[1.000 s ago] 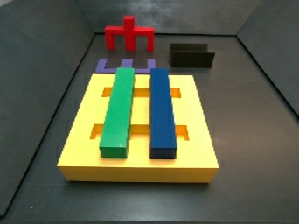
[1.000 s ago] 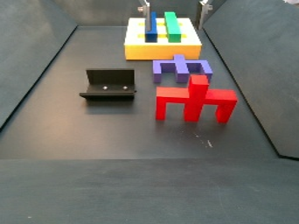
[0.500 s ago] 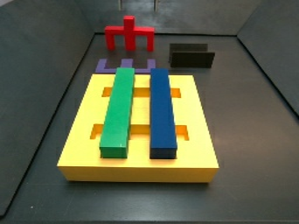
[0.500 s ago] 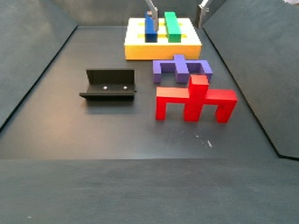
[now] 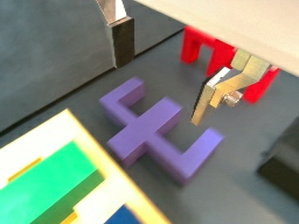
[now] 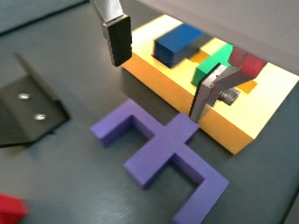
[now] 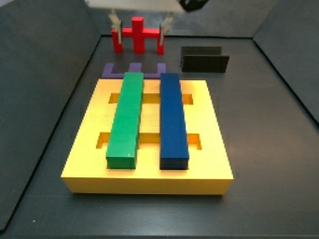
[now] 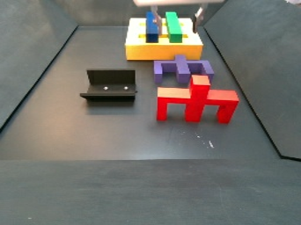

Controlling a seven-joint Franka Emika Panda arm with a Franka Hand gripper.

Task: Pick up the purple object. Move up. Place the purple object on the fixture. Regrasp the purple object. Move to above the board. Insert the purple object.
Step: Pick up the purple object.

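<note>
The purple object [image 7: 133, 69] lies flat on the dark floor between the yellow board [image 7: 88, 140] and the red pronged piece [image 7: 140, 37]. It shows large in both wrist views [image 5: 158, 133] [image 6: 162, 150], and in a side view [image 8: 182, 68]. My gripper [image 7: 137, 25] hangs open and empty above the purple object, also seen in a side view [image 8: 177, 18]. In both wrist views its fingers [image 5: 121, 40] [image 6: 114, 40] stand wide apart, on either side of the piece and above it, not touching. The black fixture [image 7: 206, 60] [image 8: 109, 85] stands to one side, empty.
The board [image 8: 165, 51] carries a long green bar [image 7: 125, 117] and a long blue bar [image 7: 173, 117]. The red pronged piece [image 8: 196, 98] stands upright right behind the purple object. Dark walls enclose the floor.
My gripper has come down into a side view where it did not show before, and now hangs over the purple object. No object has moved.
</note>
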